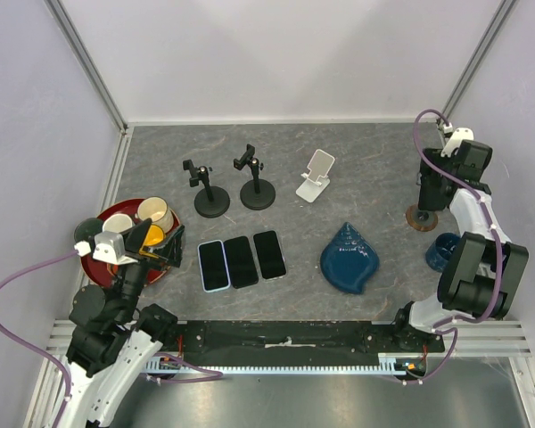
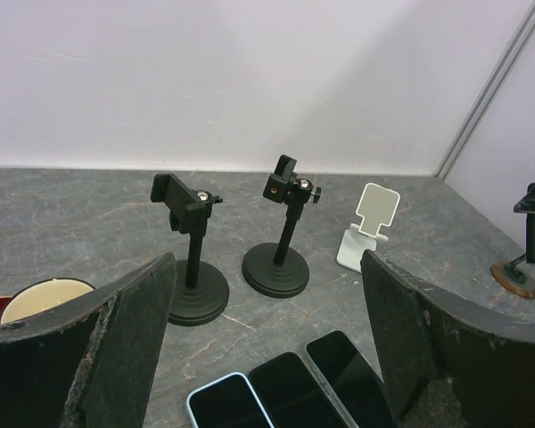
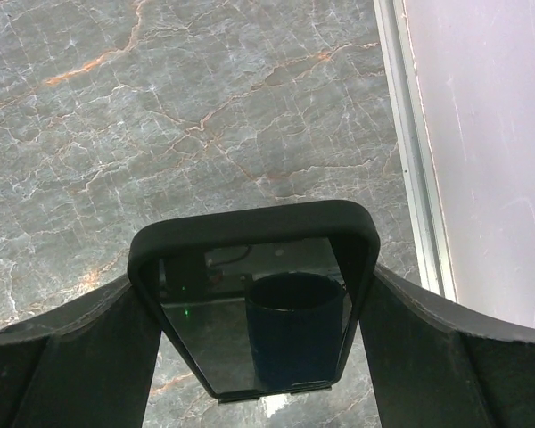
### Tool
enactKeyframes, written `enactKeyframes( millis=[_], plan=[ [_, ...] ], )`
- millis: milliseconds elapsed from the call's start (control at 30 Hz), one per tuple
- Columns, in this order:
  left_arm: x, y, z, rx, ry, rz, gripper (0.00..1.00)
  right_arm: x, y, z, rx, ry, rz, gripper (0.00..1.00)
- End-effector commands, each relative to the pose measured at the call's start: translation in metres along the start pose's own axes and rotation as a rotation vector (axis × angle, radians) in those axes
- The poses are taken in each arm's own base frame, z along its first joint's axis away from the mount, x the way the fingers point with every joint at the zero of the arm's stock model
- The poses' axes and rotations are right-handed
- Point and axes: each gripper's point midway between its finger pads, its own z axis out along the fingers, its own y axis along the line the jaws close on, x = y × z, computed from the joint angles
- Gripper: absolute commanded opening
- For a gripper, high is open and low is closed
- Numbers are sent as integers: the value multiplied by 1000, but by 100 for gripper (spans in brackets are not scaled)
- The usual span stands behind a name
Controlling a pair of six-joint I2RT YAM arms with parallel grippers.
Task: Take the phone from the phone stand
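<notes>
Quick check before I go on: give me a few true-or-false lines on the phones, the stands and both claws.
1. Three phones lie flat side by side on the table. True.
2. Both black clamp stands hold a phone. False: both clamps are empty.
3. A phone in a dark case sits between the fingers of the right claw. True.
4. The left claw is shut on a phone. False: it is open and holds nothing.
5. The white stand is empty. True.
</notes>
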Motion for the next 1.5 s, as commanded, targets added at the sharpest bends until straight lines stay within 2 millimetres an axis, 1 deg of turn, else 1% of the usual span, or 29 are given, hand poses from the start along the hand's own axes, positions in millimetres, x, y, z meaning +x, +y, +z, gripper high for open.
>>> enactKeyframes(
  millis=[0, 67, 100, 167, 267, 367, 433, 467, 500, 567, 600, 667, 700, 733, 767, 800, 867, 900, 967, 1000, 1067, 1100, 1167, 1200, 1267, 1300, 1367, 1400, 1467],
  plan=[
    [-7, -6, 0, 28, -31, -27, 90, -39, 0, -18, -5, -141, -40, 43],
    [-7, -6, 0, 29, -32, -28, 90, -50, 0, -25, 0, -180, -42, 37],
    [-7, -6, 0, 29, -32, -28, 90, -51, 1, -27, -2, -189, -40, 36],
    [-7, -6, 0, 30, -32, -28, 90, -63, 0, -36, 7, -232, -39, 34],
    [-6, -6, 1, 30, -32, -28, 90, -77, -1, -48, 23, -277, -22, 34],
    [-5, -7, 1, 31, -28, -26, 90, -95, 4, -62, 30, -326, -25, 34],
    [-5, -7, 2, 30, -25, -27, 90, -112, 20, -72, 12, -370, -40, 33],
    [-4, -7, 2, 32, -23, -26, 90, -116, 26, -76, 8, -374, -37, 33],
    [-4, -7, 2, 32, -23, -25, 90, -126, 44, -81, -26, -392, -43, 33],
    [-3, -7, 3, 32, -17, -25, 90, -133, 62, -88, -60, -394, -12, 33],
    [-2, -7, 4, 31, -12, -24, 90, -133, 82, -90, -100, -391, -11, 32],
    [0, -7, 5, 29, -7, -21, 89, -132, 100, -94, -140, -389, 9, 31],
    [0, -6, 5, 26, -7, -21, 89, -130, 120, -97, -191, -382, 50, 31],
    [2, -6, 6, 21, -1, -18, 89, -127, 131, -97, -219, -373, 67, 31],
    [3, -6, 6, 21, 2, -17, 89, -121, 146, -97, -260, -357, 74, 30],
    [2, -5, 7, 17, -1, -16, 89, -114, 170, -98, -324, -330, 79, 30],
    [4, -4, 8, 13, 4, -13, 89, -99, 194, -98, -374, -283, 76, 29],
    [5, -3, 8, 8, 6, -11, 89, -89, 219, -100, -428, -250, 66, 29],
    [7, -3, 10, 1, 17, -8, 89, -70, 241, -98, -449, -188, 49, 29],
    [7, -2, 11, -4, 18, -8, 89, -55, 264, -100, -482, -148, 26, 29],
    [11, 0, 12, -12, 28, -3, 89, -35, 282, -99, -490, -87, 36, 29],
    [10, 1, 13, -21, 28, 0, 89, -20, 304, -102, -529, -50, 17, 29],
    [11, 3, 13, -32, 29, 1, 89, -4, 320, -104, -535, -9, 16, 29],
    [11, 6, 13, -45, 25, 3, 89, 11, 336, -106, -553, 25, -11, 29],
    [12, 8, 13, -56, 25, 5, 89, 26, 345, -105, -539, 74, -25, 31],
    [12, 10, 14, -67, 23, 8, 89, 41, 356, -104, -547, 115, -49, 32],
    [12, 11, 14, -74, 22, 11, 89, 57, 361, -103, -536, 173, -52, 32],
    [12, 12, 14, -80, 21, 12, 89, 69, 366, -102, -534, 203, -68, 33],
    [12, 13, 14, -87, 21, 12, 89, 83, 367, -101, -522, 241, -73, 32]
  ],
)
